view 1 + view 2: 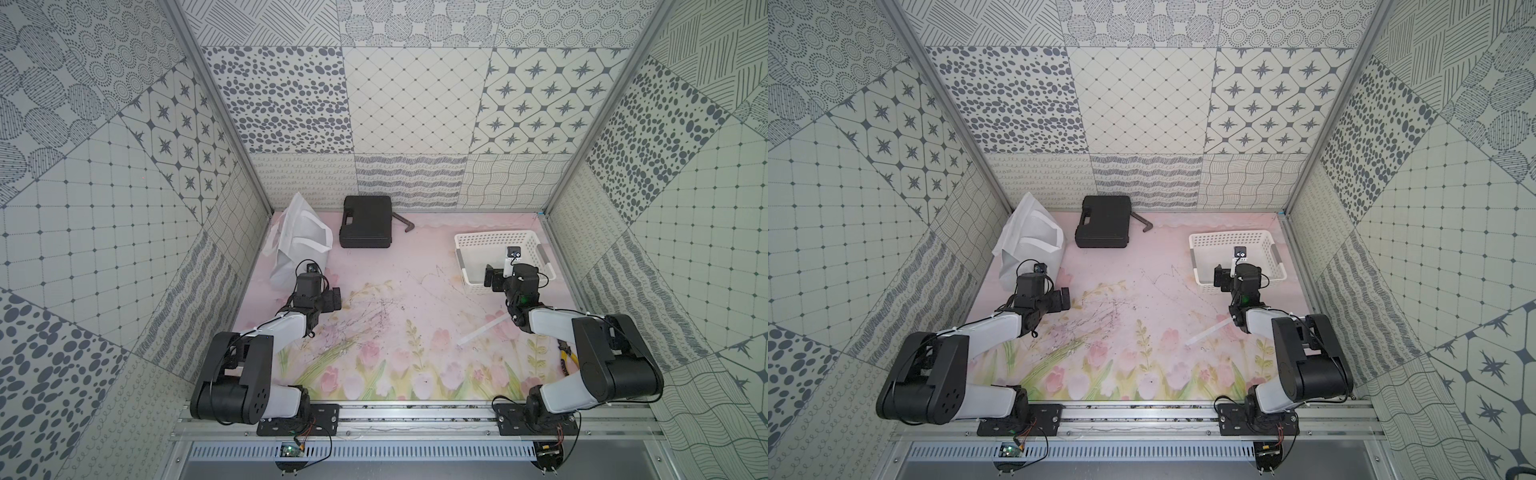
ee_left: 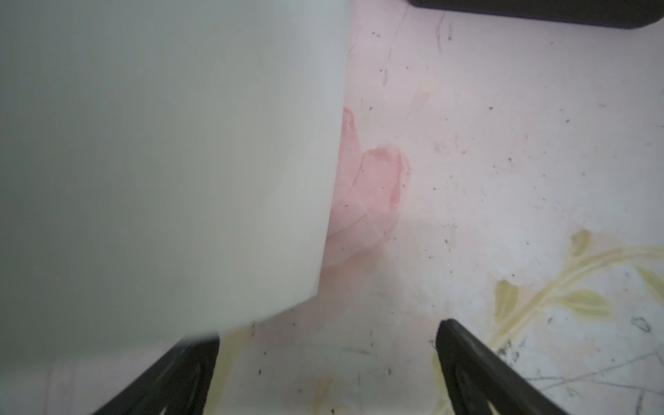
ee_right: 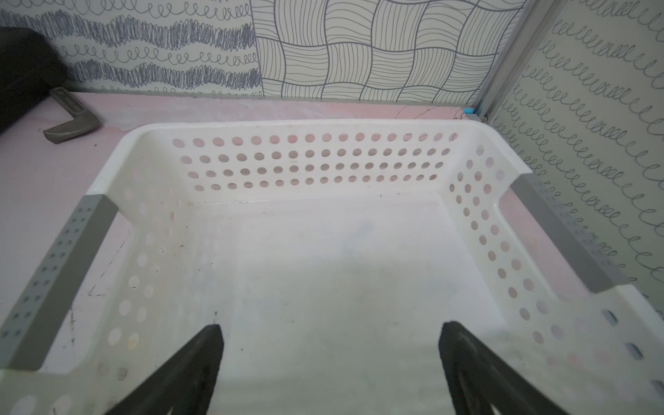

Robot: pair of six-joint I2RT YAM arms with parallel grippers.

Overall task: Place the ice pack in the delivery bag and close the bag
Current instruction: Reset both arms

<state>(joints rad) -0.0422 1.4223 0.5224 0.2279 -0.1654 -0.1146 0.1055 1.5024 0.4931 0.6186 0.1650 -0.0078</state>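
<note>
Left arm [image 1: 286, 328] and right arm [image 1: 552, 322] reach forward, elbows bent, left pincer [image 2: 327, 334] and right pincer [image 3: 330, 332] both spread wide.

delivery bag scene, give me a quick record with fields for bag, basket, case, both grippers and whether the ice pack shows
delivery bag: upright by the left wall, handles up, inside not visible
ice pack: not seen in any view
white basket: far right, looks empty
black case: shut, by the back wall, beside the bag
left gripper: open, empty, next to the bag's side
right gripper: open, empty, aimed into the basket
</note>
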